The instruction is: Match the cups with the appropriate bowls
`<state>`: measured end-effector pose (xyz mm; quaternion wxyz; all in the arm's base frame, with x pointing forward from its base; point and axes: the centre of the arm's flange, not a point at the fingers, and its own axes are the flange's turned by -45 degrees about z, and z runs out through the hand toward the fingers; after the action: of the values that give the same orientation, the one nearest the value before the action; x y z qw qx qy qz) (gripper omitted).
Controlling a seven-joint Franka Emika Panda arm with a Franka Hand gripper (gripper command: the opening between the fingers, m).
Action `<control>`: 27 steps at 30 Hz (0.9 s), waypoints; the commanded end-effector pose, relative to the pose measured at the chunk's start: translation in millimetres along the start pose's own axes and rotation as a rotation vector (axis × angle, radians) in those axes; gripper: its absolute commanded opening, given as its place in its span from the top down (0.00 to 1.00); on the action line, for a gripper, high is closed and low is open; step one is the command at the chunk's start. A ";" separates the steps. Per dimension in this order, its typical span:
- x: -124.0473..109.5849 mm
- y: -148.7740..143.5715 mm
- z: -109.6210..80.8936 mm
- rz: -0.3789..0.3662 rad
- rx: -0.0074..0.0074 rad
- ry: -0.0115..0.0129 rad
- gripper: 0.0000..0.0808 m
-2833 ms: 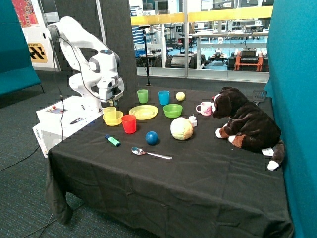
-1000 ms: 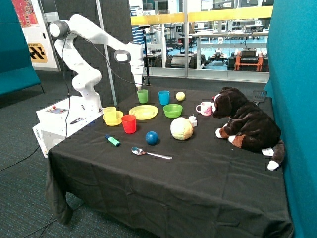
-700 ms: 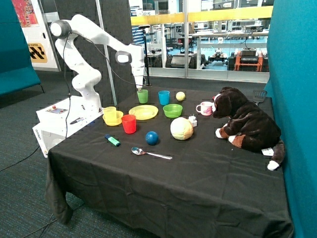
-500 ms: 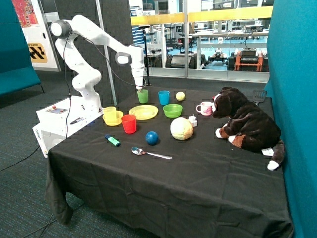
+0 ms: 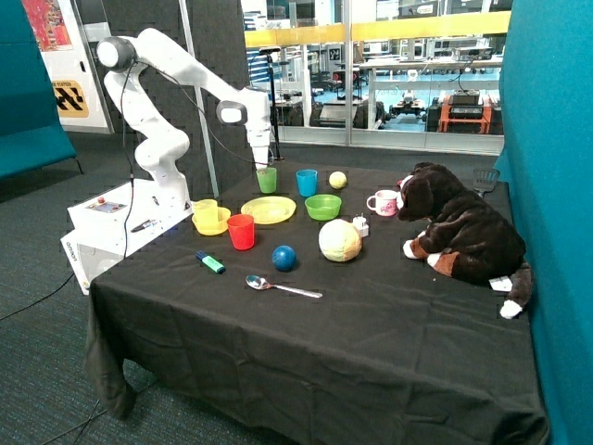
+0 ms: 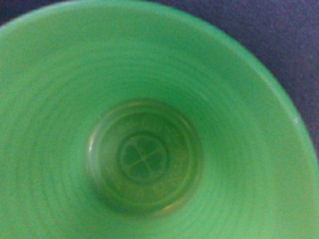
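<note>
Although the table carries many items, only two pairs belong to the task. Nearest the camera, lower centre of the outside view: spoon (image 5: 283,287), blue ball (image 5: 284,258), small green-and-blue object (image 5: 211,263). Next row back: red cup (image 5: 241,232); yellow cup (image 5: 205,213) standing in the yellow bowl (image 5: 215,222), a pair that reads as matched; flat yellow plate (image 5: 269,210); green bowl (image 5: 322,207), holding no cup. Far row, upper centre: green cup (image 5: 267,180) beside the blue cup (image 5: 307,183), well apart from its bowl.

Gripper (image 5: 262,165): at the green cup's rim, arm stretched out long from its base at upper left, wrist pointing straight down. The wrist view is filled by the inside of the green cup (image 6: 144,149), so the camera looks down its mouth. Finger spread: cannot tell, no finger shows in either view.

Risk, as judged: the light cup may tip or skid toward the blue cup if one finger meets the rim unevenly; a weak pinch on the thin wall could let it slip during the carry over the plate.
</note>
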<state>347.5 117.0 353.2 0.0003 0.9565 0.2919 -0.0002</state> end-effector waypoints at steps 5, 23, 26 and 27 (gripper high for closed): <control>8.1 -7.1 4.9 -0.014 0.0005 0.0005 0.55; 21.0 -2.6 15.6 0.006 0.0005 0.0005 0.58; 19.5 -2.4 18.8 0.014 0.0005 0.0005 0.63; 19.0 -2.4 19.5 0.015 0.0005 0.0005 0.64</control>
<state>359.2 131.0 340.4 -0.0025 0.9565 0.2919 0.0002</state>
